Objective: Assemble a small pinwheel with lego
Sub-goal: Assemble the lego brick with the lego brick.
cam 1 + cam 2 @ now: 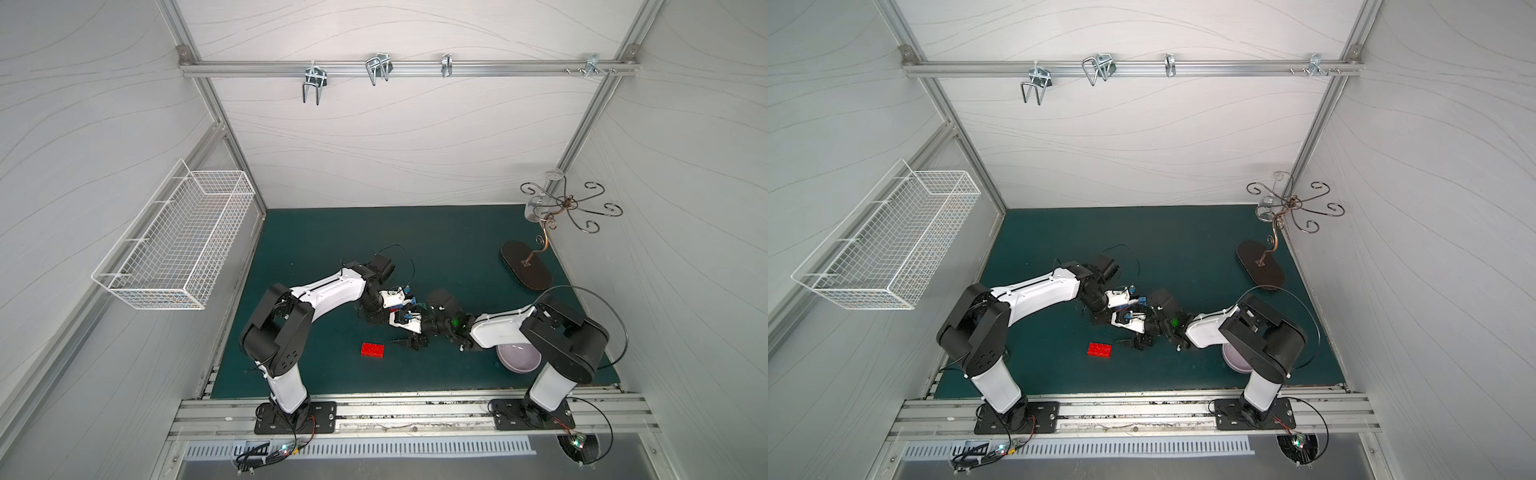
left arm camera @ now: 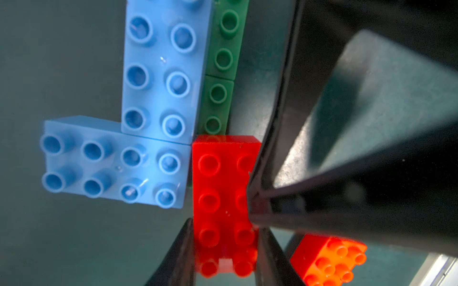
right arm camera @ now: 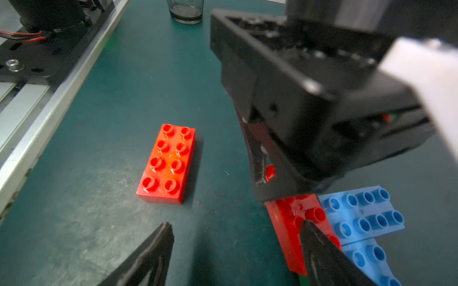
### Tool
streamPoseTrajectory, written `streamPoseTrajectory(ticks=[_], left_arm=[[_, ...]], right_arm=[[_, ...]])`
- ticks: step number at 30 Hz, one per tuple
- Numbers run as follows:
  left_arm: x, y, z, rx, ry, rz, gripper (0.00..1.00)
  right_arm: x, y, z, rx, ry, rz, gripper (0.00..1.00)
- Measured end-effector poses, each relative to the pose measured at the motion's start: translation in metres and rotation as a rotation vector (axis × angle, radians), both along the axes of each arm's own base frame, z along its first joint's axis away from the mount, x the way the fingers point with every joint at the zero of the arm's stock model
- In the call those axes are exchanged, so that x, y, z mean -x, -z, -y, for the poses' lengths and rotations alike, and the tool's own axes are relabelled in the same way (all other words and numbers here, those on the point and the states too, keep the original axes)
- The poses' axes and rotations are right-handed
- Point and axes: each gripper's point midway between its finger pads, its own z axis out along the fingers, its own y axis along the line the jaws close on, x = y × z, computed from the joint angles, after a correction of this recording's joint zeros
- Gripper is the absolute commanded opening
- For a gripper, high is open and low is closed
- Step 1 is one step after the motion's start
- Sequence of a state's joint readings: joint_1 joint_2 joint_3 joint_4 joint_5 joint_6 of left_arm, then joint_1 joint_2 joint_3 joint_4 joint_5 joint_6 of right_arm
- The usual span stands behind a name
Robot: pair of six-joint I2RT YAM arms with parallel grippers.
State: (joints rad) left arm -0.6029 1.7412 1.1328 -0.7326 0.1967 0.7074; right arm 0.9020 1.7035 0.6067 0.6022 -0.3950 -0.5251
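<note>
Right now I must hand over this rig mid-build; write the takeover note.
Left pincer: shut on a red brick, set against two blue bricks over green ones.
Right pincer: open, one finger by that brick.
Second red brick lies loose on the mat.
Done: two blue blades placed.
Left: seat this red, add the other; white centre not in view.

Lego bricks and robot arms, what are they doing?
The robot is building a lego pinwheel. Its left hand is shut on a red brick, fitting it next to two blue bricks and some green ones. The right hand is open, with one finger at that same brick. A second red brick lies loose on the green mat.
</note>
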Motion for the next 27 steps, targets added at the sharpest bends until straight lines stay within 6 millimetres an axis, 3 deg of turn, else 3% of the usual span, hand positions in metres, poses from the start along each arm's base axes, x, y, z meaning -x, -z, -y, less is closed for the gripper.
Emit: streamPoseTrajectory(ticks=[27], left_arm=[[0.0005, -0.0003, 0.0023, -0.004, 0.014, 0.011, 0.09]], right_arm=[[0.0011, 0.0019, 0.0028, 0.003, 0.003, 0.006, 0.8]])
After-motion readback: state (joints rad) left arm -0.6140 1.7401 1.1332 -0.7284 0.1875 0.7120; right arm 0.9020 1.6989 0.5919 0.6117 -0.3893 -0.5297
